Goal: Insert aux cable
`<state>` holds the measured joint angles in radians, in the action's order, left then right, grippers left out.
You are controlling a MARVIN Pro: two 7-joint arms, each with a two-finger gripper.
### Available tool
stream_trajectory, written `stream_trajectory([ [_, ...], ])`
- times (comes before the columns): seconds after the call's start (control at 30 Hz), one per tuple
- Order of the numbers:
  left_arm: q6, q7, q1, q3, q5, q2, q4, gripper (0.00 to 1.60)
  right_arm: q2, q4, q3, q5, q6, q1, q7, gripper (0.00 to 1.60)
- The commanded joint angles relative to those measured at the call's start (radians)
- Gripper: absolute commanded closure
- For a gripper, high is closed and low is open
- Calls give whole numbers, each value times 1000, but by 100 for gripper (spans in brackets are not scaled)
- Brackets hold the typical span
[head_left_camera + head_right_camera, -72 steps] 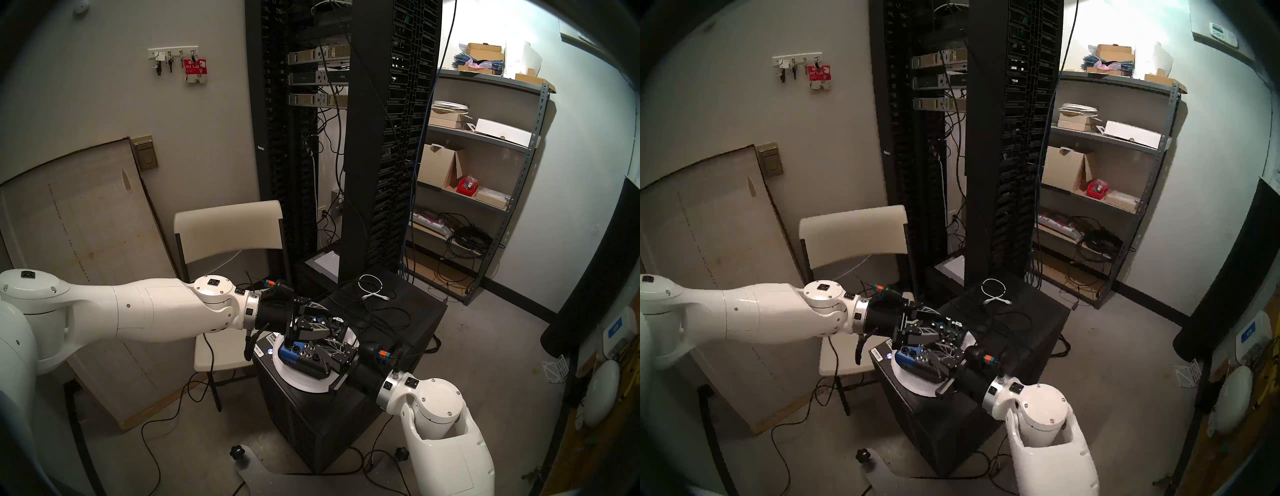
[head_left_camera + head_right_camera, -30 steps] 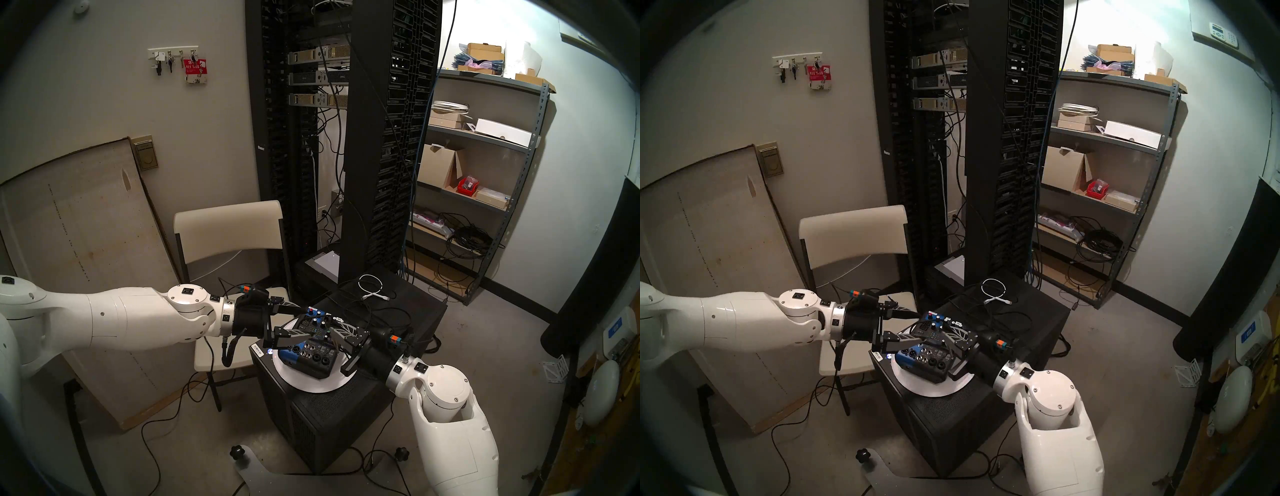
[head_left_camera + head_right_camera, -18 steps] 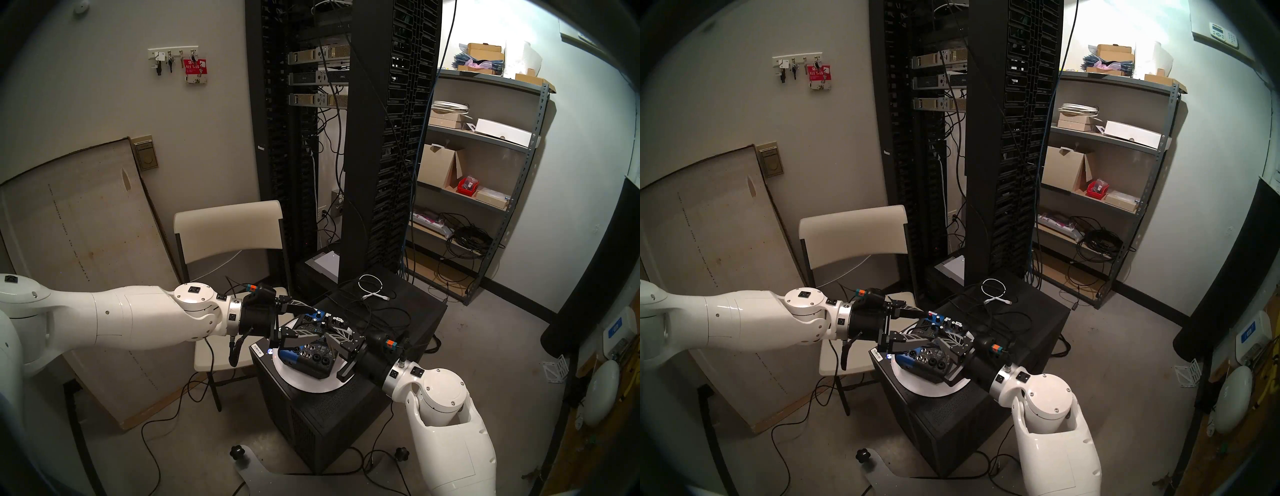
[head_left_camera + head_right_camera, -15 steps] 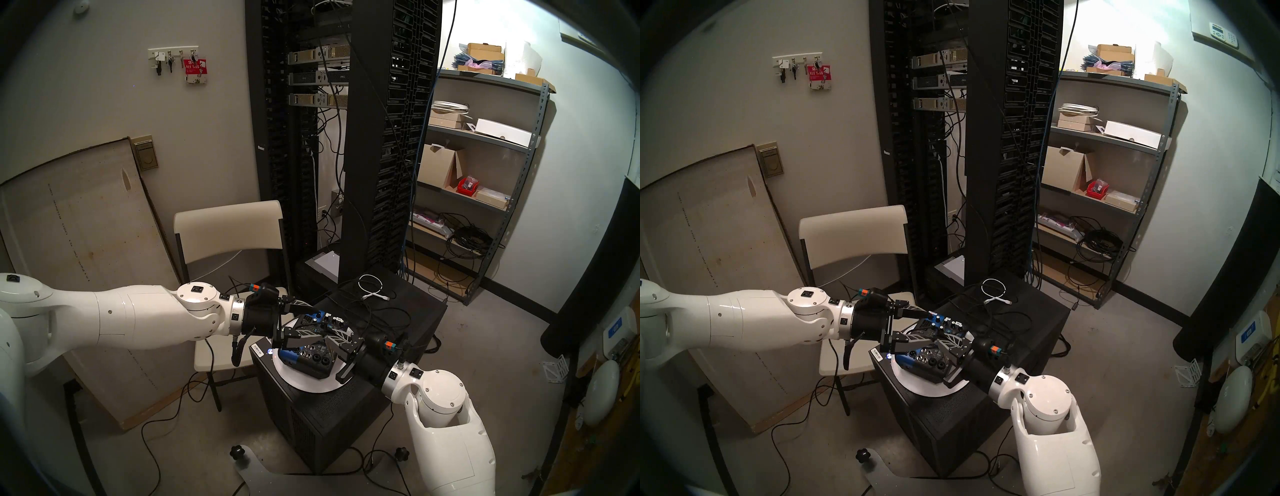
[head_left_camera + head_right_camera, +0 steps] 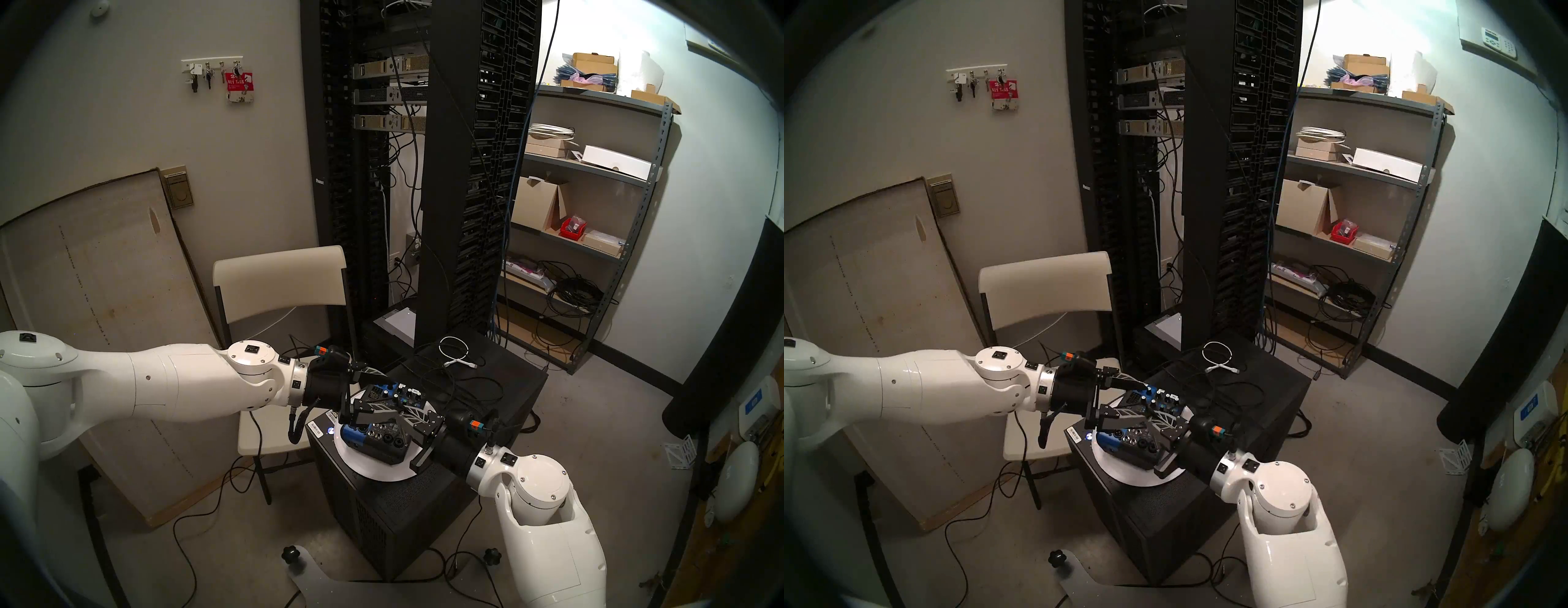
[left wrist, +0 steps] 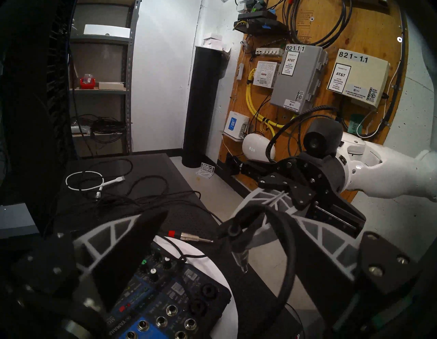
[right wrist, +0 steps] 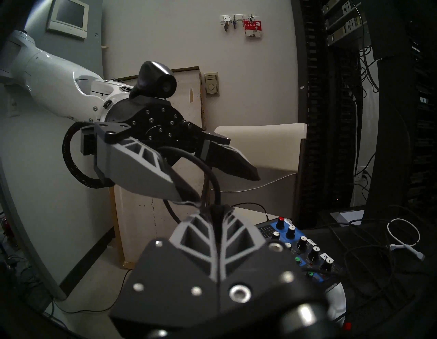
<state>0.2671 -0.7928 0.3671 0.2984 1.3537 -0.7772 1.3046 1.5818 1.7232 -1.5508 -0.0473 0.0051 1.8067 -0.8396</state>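
Your right gripper [image 7: 216, 209] is pinched on the thin black aux cable [image 6: 240, 256], so its silver-tipped plug dangles above the blue-and-black audio mixer [image 6: 170, 305]; your left gripper [image 7: 210, 175] stands spread beside it, probably to take the plug.

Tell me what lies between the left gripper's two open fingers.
The aux cable, plug down, pinched by the right gripper, hangs there above the mixer; the left wrist view shows it.

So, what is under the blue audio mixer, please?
The mixer sits on a round white disc, which lies on a black perforated cabinet. The mixer hides the disc's middle, so anything between them cannot be seen.
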Motion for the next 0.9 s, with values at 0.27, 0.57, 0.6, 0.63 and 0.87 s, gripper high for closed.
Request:
stream_trajectory([
  [0.27, 6, 18, -19, -20, 2, -25, -14, 9, 11, 25, 17, -6, 8, 1, -2, 160],
  [0.57, 17, 9, -18, -20, 5, -19, -10, 80, 13, 19, 17, -14, 4, 4, 3, 160],
  [0.6, 17, 8, -18, -20, 5, -18, -9, 95, 12, 19, 17, -14, 3, 4, 4, 160],
  [0.63, 17, 8, -18, -20, 5, -18, -9, 95, 12, 19, 17, -14, 3, 4, 4, 160],
  [0.87, 29, -4, -16, -21, 5, -20, -8, 132, 12, 11, 15, -13, -2, -3, 10, 160],
])
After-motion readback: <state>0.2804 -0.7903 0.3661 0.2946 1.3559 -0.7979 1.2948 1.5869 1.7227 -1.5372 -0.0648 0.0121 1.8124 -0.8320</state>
